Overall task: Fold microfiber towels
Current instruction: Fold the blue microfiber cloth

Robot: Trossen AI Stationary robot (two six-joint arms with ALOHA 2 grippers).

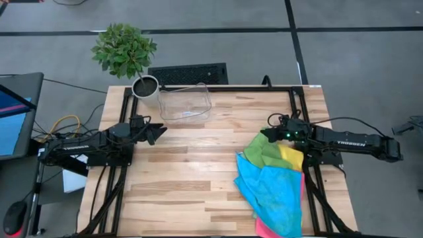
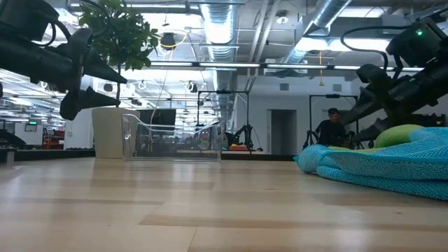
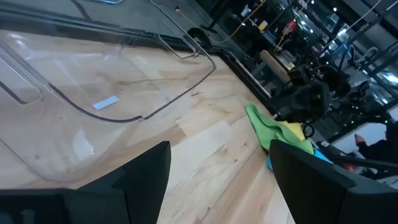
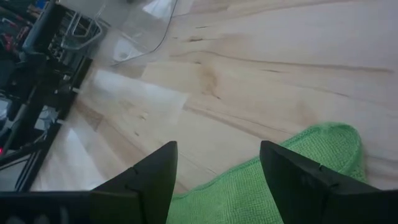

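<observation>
I see the microfiber towels (image 1: 272, 182) heaped on the table's right side (blue on top). My right gripper (image 1: 267, 132) hovers spread wide at the heap's green edge. Left gripper (image 1: 158, 130) waits, also spread, near the clear bin (image 1: 185, 102).

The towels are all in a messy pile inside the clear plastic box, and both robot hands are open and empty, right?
Not quite. The towels are in a messy pile, but on the bare wooden table near the right gripper, not in the clear plastic box, which holds no towels. The high view shows this. The rest is right: the left gripper and the right one are open and empty.
</observation>
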